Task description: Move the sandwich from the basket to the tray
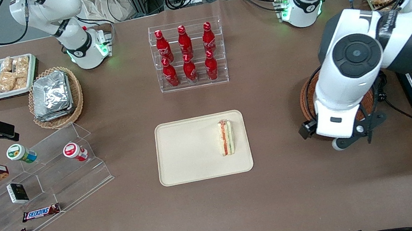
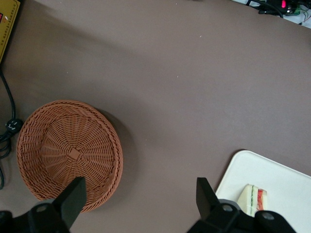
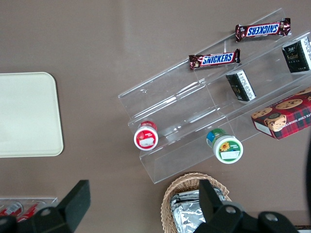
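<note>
The gripper [image 2: 141, 201] hangs above bare tabletop [image 2: 194, 73] with its jaws spread wide and nothing between them. The left wrist view alone shows this gap; in the front view the arm's white housing covers the jaws, and the gripper appears only as dark parts under the housing.

The basket [image 2: 69, 154] lies just beside one fingertip [image 2: 74, 198], whose tip overlaps its rim in that view. It is round, shallow, reddish-brown wicker, and its woven floor is empty. In the front view only slivers of the basket [image 1: 306, 99] show past the arm.

The sandwich [image 1: 226, 137] lies on the tray [image 1: 187, 151], near the tray's edge toward the working arm. The front view shows its whole length: pale bread with red and green layers, standing on edge. The wrist view catches only one end of the sandwich [image 2: 253, 198], close beside the other fingertip [image 2: 205, 194], possibly partly hidden by the gripper body.

The tray is flat, cream-beige, with rounded corners and a low rim; most of its surface is bare. A strip of brown tabletop separates the tray's corner [image 2: 240, 156] from the basket, directly under the jaws.
</note>
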Available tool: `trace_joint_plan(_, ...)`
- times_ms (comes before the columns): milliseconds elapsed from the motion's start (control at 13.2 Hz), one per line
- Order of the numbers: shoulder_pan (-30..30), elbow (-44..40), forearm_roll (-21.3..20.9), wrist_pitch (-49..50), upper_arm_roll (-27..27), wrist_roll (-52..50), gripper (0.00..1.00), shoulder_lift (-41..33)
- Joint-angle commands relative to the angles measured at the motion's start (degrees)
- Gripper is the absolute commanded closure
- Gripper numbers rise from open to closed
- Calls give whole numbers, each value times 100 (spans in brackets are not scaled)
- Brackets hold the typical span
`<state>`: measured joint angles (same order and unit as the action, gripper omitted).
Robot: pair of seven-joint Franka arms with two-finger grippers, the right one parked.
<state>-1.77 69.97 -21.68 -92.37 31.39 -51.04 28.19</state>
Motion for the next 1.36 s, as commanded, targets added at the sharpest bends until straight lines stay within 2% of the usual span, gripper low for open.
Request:
trace_joint_plan(0, -183, 183, 234, 184, -71, 697, 0, -410)
trace_joint_plan(76, -184, 357, 426, 202, -333, 1075, 0, -655)
trace_joint_plan(227, -44, 806, 1171, 149, -1218, 2066, 0, -1278)
trace_joint_plan(378, 45, 1087, 1569, 193, -1862, 2842, 0, -1719)
trace_joint_plan(454, 45, 1237, 1666, 202, -2012, 3141, 0, -1895)
trace_joint_plan(757, -17, 1747, 1895, 211, -2347, 4030, 0, -2580)
trace_joint_plan(984, -113, 1976, 1974, 395, -2374, 4584, 0, -2976)
trace_joint_plan(1286, -280, 1898, 2238, 685, -2339, 4612, 0, -2969)
